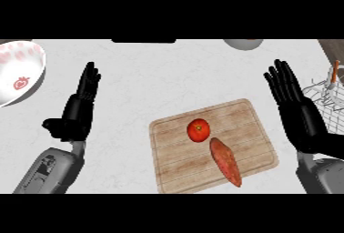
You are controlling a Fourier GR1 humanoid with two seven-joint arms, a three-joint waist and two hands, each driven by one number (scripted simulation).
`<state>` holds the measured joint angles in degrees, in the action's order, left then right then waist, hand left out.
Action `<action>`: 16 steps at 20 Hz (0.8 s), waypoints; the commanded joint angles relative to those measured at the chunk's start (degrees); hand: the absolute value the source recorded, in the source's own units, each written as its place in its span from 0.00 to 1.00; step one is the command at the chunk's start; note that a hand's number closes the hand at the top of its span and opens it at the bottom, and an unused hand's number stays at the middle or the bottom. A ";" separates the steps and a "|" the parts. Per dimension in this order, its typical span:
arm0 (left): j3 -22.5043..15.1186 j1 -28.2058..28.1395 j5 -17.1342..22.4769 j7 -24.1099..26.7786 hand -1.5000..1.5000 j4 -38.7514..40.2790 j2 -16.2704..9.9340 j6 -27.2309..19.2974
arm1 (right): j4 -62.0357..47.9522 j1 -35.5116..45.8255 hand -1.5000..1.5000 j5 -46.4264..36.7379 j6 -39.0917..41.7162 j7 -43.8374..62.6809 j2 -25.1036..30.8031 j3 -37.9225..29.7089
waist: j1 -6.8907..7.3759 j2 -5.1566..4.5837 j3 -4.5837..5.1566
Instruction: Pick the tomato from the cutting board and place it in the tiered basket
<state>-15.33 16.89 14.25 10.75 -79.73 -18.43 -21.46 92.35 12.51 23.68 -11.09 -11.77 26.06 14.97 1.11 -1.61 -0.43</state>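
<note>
A red tomato (198,130) lies near the middle of the wooden cutting board (252,125), just above an orange sweet potato (225,161). At the right edge a white wire tiered basket (327,98) shows in part. My right hand (295,109) stands open, fingers up, between the board and the basket, touching neither. My left hand (77,109) stands open with fingers up, well left of the board. Neither hand holds anything.
A white bowl with red fruit prints (17,68) sits at the far left. A grey bowl (243,43) peeks in at the top edge, beside a dark object (143,41). An orange stick (334,72) rises from the basket.
</note>
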 commanded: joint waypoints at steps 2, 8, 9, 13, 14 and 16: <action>-1.22 -0.81 0.33 -2.58 0.50 1.14 -0.40 4.48 | -10.38 8.48 0.00 -5.94 -4.78 4.87 -8.84 6.42 | 0.19 1.33 0.44; -7.88 -3.41 1.55 -3.81 0.50 4.71 1.48 11.84 | -23.85 15.31 0.00 -18.35 -21.94 17.11 -20.66 16.28 | 2.39 0.53 0.69; -8.21 -5.67 1.98 -2.96 0.50 3.14 1.62 12.41 | -26.28 16.16 0.00 -14.32 -21.08 15.34 -25.41 15.12 | 2.47 0.81 0.47; -6.61 -8.52 1.64 -2.62 0.50 1.25 -0.08 13.13 | -28.16 20.11 0.00 -10.66 -28.70 3.91 -25.81 21.73 | 0.93 1.44 0.39; -4.77 -5.73 3.00 -3.30 0.50 4.57 0.29 14.58 | -29.93 23.35 0.00 -13.76 -28.85 5.97 -25.86 21.79 | 0.29 1.41 0.43; -4.79 -9.32 2.46 -2.65 0.50 1.31 -0.59 13.98 | -28.36 24.38 0.00 -20.26 -27.86 11.63 -24.76 22.74 | -0.41 1.79 0.46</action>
<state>-20.90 10.56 16.42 8.35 -76.17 -18.07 -8.27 64.87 33.53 9.32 -36.69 -3.49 2.14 34.58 1.95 -0.36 0.03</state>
